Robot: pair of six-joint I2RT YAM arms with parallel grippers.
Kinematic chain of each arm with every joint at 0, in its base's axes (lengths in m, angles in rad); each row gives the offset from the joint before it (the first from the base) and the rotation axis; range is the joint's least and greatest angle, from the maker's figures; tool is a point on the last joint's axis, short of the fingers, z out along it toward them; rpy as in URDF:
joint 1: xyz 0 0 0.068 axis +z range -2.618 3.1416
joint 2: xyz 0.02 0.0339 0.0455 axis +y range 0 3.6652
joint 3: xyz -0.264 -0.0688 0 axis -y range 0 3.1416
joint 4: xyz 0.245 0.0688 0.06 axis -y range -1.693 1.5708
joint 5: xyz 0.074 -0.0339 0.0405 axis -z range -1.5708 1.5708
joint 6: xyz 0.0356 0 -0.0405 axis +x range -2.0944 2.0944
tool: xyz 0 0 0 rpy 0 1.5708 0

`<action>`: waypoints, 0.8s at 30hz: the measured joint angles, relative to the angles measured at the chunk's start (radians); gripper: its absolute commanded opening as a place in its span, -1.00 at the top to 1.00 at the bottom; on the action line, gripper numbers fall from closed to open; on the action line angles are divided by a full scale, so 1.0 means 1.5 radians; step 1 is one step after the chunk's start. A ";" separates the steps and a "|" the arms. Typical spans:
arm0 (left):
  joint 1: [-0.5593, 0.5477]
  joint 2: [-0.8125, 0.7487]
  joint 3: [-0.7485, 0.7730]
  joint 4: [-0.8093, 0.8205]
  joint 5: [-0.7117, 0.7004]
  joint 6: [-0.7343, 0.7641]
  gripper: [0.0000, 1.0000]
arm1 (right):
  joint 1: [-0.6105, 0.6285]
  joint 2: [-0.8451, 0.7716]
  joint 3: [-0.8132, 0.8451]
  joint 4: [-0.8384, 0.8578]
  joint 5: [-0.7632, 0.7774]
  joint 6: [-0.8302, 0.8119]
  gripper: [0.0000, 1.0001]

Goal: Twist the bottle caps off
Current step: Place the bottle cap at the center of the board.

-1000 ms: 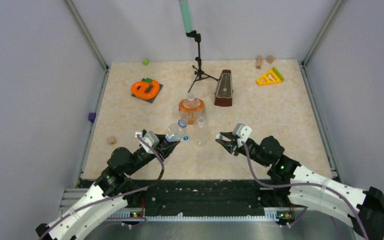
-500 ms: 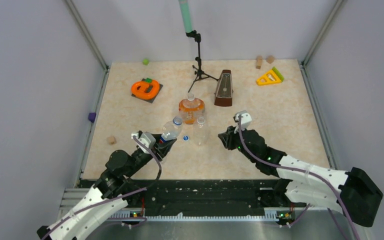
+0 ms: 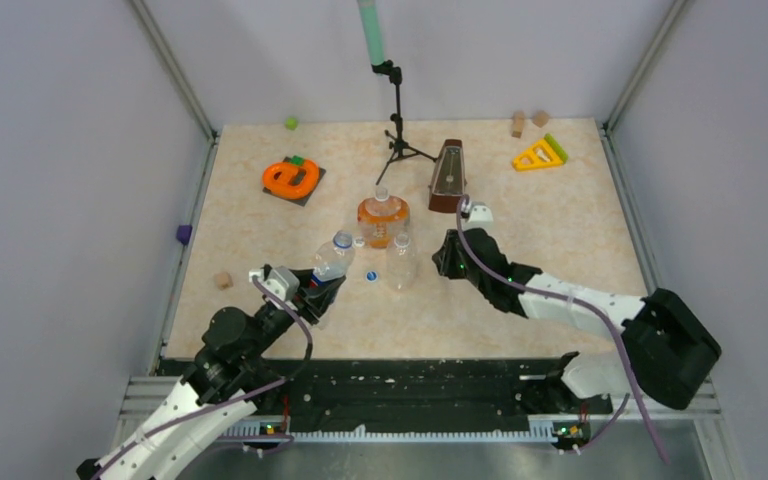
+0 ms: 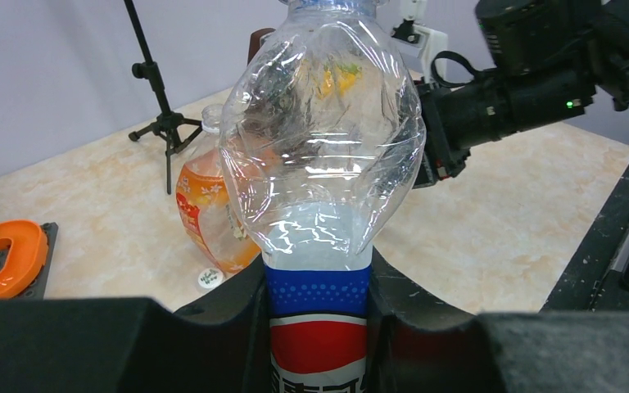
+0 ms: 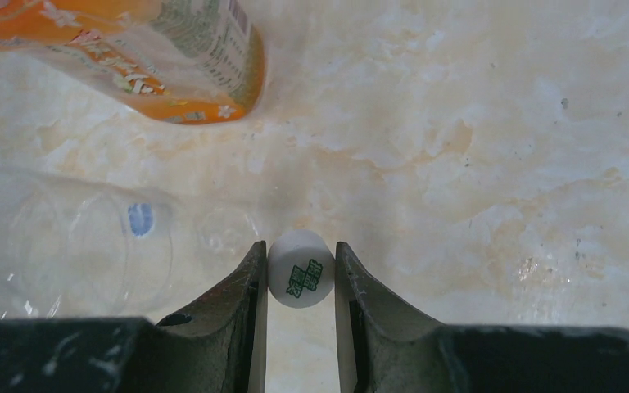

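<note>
My left gripper is shut on the blue-labelled clear bottle, which tilts up and away. In the left wrist view the fingers clamp its label at the bottom edge. My right gripper is shut on a white cap with green print, low over the table, just right of the plain clear bottle. The squat orange bottle stands behind it. A blue cap lies on the table between the bottles. A small pale cap lies by the orange bottle's base.
A brown metronome and a black tripod stand stand behind the bottles. An orange toy on a dark plate is at far left, a yellow triangle at far right. A wooden block lies near the left edge.
My right arm has stretched forward and left, bringing its gripper close to the plain clear bottle. My left gripper has moved slightly left with the labelled bottle.
</note>
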 measured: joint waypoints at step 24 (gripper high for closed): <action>0.000 -0.002 -0.009 0.002 -0.010 -0.031 1.00 | -0.017 0.300 0.211 -0.104 -0.008 -0.011 0.90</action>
